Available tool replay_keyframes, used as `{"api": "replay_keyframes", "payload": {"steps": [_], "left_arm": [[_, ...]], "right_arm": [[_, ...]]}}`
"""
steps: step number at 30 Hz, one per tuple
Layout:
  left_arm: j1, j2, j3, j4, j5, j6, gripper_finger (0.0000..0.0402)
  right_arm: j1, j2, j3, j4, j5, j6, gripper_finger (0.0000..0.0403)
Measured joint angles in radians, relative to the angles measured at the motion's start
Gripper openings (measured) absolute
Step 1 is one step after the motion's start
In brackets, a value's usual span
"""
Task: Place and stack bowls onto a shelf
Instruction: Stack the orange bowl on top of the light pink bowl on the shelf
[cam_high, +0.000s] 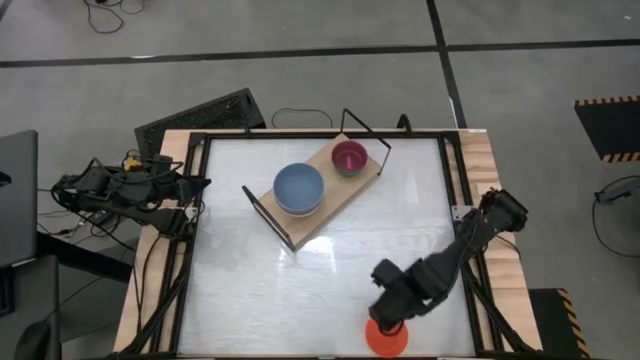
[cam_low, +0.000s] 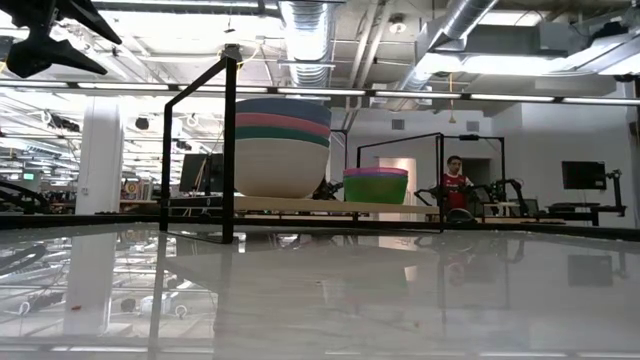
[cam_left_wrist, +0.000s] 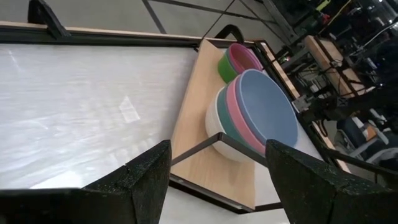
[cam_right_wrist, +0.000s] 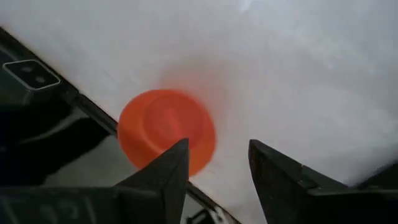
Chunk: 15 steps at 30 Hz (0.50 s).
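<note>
A light wooden shelf (cam_high: 335, 195) with black wire ends lies slantwise in the middle of the table. On it stands a stack of large bowls (cam_high: 298, 188) with a blue-grey one on top (cam_left_wrist: 264, 112), and beside it a magenta small bowl nested in a green one (cam_high: 349, 157) (cam_low: 376, 185). A red-orange small bowl (cam_high: 385, 338) (cam_right_wrist: 166, 130) sits open side up at the table's near edge. My right gripper (cam_high: 390, 318) (cam_right_wrist: 217, 146) hangs open above its far rim. My left gripper (cam_left_wrist: 217, 186) is open and waits at the table's left edge (cam_high: 165, 195).
The black table frame (cam_high: 460, 230) runs round the white top, and the red-orange bowl lies close to its near bar (cam_right_wrist: 93, 115). A black slab (cam_high: 200, 115) lies beyond the far left corner. A person (cam_low: 455, 185) stands far off in the room.
</note>
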Motion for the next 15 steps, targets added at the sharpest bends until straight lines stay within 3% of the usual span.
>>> {"api": "replay_keyframes", "payload": {"steps": [9, 15], "left_arm": [[0.0, 0.0, 0.0, 0.0, 0.014, 0.024, 0.0245], [0.0, 0.0, 0.0, -0.001, 0.014, 0.023, 0.0245]], "right_arm": [[0.046, 0.004, -0.246, 0.316, -0.068, 0.011, 0.0197], [0.043, 0.002, -0.365, 0.346, -0.071, -0.036, 0.0197]]}}
